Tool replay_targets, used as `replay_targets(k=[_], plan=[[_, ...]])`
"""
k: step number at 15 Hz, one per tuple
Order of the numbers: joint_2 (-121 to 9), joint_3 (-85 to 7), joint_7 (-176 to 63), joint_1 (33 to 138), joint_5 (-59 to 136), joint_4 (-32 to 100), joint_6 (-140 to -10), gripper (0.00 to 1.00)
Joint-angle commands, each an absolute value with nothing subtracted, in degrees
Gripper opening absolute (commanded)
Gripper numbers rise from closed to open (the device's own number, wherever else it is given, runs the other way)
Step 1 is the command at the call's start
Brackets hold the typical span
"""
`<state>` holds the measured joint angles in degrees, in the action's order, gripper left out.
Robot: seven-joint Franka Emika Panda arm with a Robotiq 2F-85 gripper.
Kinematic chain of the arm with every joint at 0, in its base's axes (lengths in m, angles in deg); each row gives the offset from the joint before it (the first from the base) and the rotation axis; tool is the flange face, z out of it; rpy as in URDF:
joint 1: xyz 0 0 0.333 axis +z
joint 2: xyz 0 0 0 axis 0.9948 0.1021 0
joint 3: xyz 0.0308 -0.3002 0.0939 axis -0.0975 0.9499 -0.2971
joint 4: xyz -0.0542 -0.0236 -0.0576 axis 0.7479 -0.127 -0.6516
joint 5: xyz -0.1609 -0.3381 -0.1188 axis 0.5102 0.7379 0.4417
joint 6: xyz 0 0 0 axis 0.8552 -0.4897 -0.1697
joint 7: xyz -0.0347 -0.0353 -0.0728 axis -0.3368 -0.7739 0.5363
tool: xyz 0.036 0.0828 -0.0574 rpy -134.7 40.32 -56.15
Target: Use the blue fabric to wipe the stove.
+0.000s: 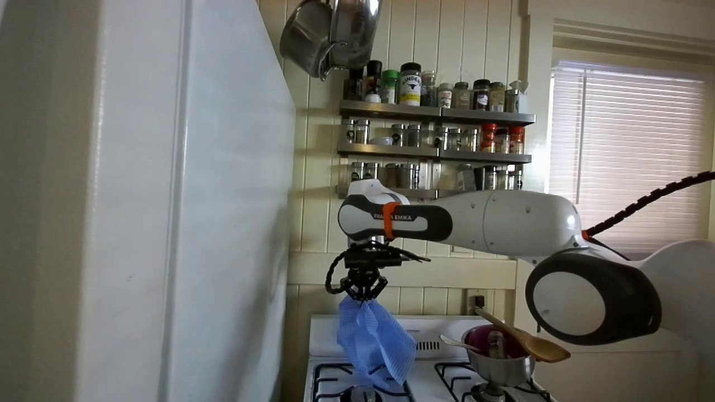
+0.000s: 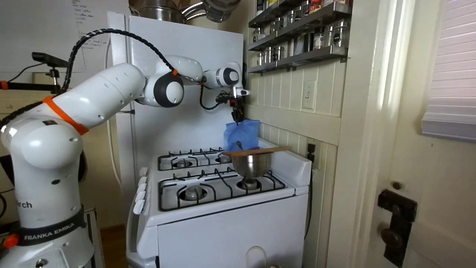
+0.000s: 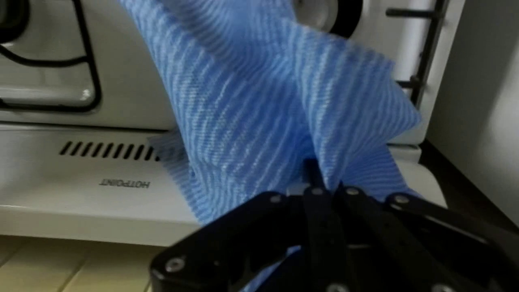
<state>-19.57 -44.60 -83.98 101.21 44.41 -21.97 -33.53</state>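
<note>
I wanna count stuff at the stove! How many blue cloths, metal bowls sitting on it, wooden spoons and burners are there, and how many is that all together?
Blue cloth: 1 (held in the robot's end effector)
Metal bowl: 1
Wooden spoon: 1
Burners: 4
Total: 7

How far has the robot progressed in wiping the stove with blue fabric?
Done: the end effector is closed on the blue fabric. In hand: the fabric hangs over the rear of the stove; contact is unclear. Left: probably the wiping; no wiped patch is discernible. The metal bowl sits over a rear burner.
</note>
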Motion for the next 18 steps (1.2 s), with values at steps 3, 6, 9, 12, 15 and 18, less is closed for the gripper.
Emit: replay_targets(k=[3,6,9,12,15,18], plan=[[-31.15,-40.94,-94.58,105.82,49.58,-9.78,-21.27,0.0],[-37.01,-42.26,-104.52,106.4,46.15,-2.43,-19.64,0.0],[-41.31,-45.23,-109.44,106.52,39.8,5.37,-20.71,0.0],[-44.31,-48.36,-110.46,106.85,34.25,13.26,-25.84,0.04],[-47.87,-49.01,-114.55,107.0,31.78,21.35,-29.34,0.32],[-52.46,-47.01,-122.01,107.04,33.95,29.44,-34.76,0.54]])
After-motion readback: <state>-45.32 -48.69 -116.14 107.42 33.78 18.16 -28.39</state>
